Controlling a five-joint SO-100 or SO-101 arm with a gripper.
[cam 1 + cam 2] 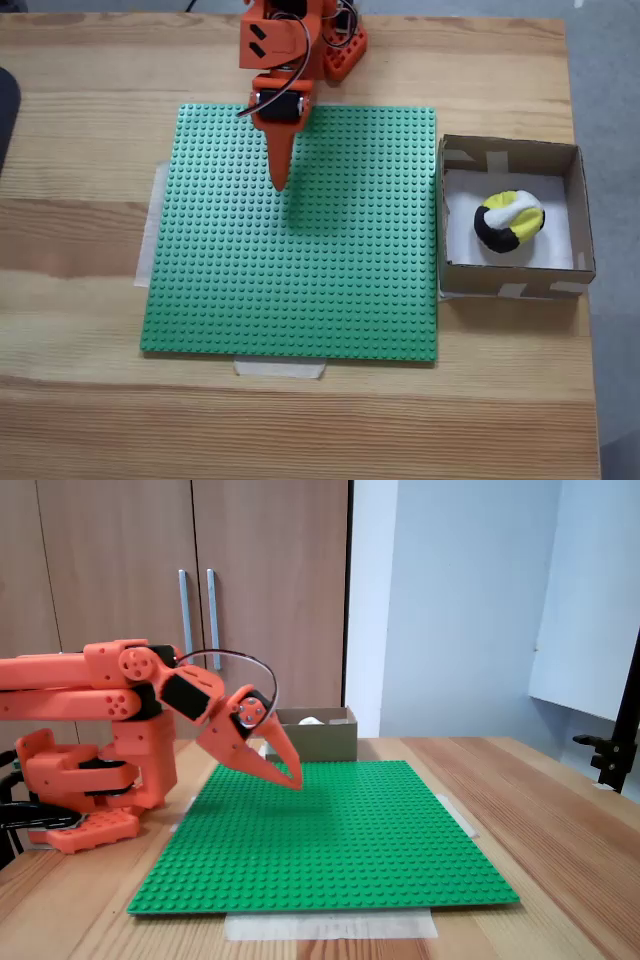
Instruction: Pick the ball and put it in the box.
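Note:
The ball [509, 220], white, yellow and black, lies inside the brown cardboard box [572, 205] at the right of the table, on the box's white bottom. In a fixed view from the side the box [325, 740] stands at the far end of the green plate, with a bit of the ball [311, 720] showing above its wall. My orange gripper [281, 184] hangs over the upper left part of the green baseplate [340, 290], well left of the box. Its fingers are together and hold nothing; from the side the gripper [296, 781] points down just above the studs.
The green baseplate is taped to a wooden table [80, 420]. The arm's orange base [85, 780] sits at the plate's near-left end in the side view. Wooden cupboard doors [190, 600] stand behind the table. A dark object [5, 110] shows at the left edge.

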